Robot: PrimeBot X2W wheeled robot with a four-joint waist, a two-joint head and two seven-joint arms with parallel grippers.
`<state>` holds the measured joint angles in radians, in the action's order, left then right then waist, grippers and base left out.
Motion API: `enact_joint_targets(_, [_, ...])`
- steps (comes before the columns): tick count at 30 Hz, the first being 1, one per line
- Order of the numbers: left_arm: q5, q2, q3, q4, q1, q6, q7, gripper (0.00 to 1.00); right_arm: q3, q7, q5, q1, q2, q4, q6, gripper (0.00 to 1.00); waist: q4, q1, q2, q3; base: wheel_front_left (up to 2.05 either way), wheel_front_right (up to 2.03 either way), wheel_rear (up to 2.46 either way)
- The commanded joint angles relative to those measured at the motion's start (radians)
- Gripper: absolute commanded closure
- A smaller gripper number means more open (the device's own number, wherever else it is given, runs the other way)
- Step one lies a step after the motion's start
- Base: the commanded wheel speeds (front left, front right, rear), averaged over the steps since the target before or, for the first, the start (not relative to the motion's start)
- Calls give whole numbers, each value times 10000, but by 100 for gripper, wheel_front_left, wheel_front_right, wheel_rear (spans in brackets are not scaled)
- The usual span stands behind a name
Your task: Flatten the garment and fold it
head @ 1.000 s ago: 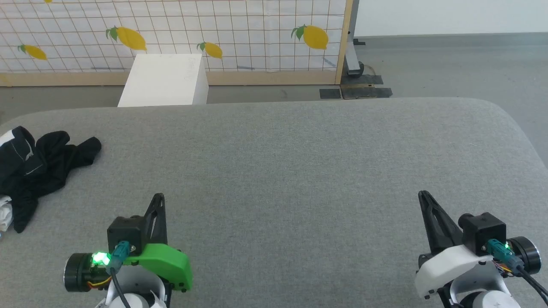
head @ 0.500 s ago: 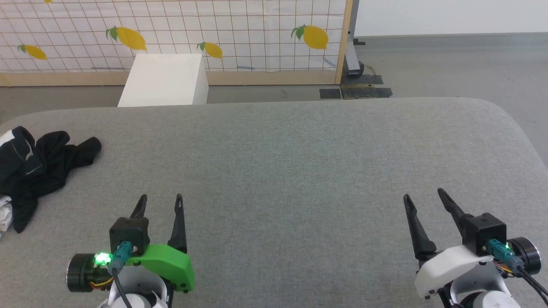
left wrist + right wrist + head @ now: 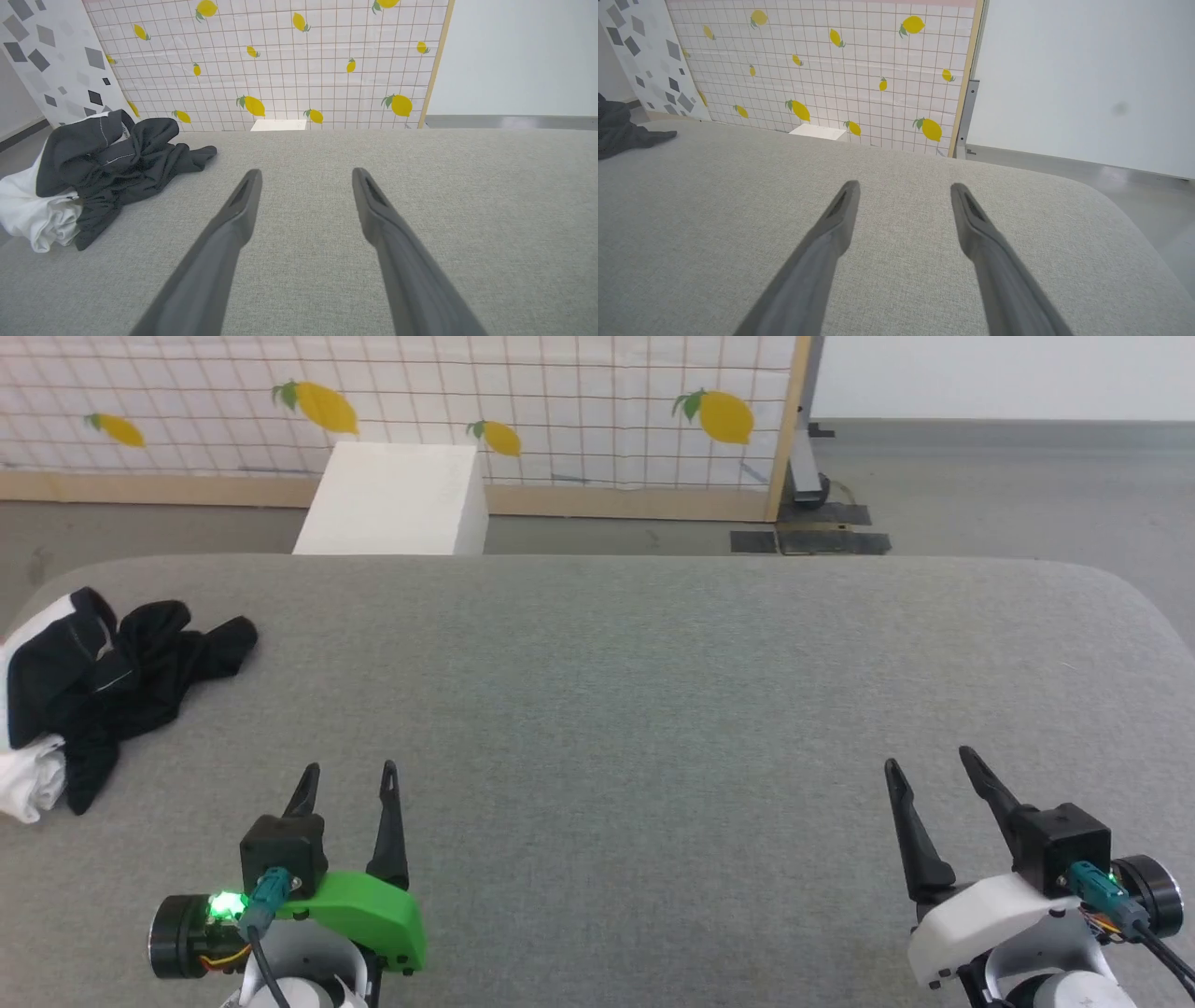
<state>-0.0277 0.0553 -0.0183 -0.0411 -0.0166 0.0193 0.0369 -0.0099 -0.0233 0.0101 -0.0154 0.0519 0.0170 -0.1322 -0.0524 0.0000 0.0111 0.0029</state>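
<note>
The garment (image 3: 93, 681) lies bunched and untouched, so the left gripper (image 3: 349, 767) near it and the right gripper (image 3: 928, 758) well apart from it stand spread, empty, seemingly ready to grasp.

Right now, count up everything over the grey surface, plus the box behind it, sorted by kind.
Shirts: 1, the crumpled black-and-white shirt at the surface's left end.
Grippers: 2, the left gripper and the right gripper, both open and empty.
Boxes: 1, the white box beyond the far edge.
Total: 4
</note>
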Motion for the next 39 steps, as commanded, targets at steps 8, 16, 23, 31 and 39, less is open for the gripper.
enact_joint_targets(8, [-163,54,-34,-163,-194,222,247,0,19,-187,92,216,-5,64,4,0,-645,0,-25,17,0,0,0])
enact_joint_targets(16, [-283,65,-33,-196,-189,384,416,0,59,-285,115,272,-6,109,4,0,-1231,0,-32,38,0,0,0])
enact_joint_targets(23, [-400,89,-26,-252,-160,537,598,0,93,-397,141,354,-7,180,6,0,-1770,0,-40,50,0,0,0])
enact_joint_targets(31, [-522,102,-18,-352,-158,669,762,0,154,-487,190,420,-8,237,6,0,-2162,0,-47,68,0,0,0])
enact_joint_targets(39, [-616,130,-7,-444,-169,789,926,0,187,-578,198,469,-9,283,7,0,-2537,0,-54,93,0,0,0])
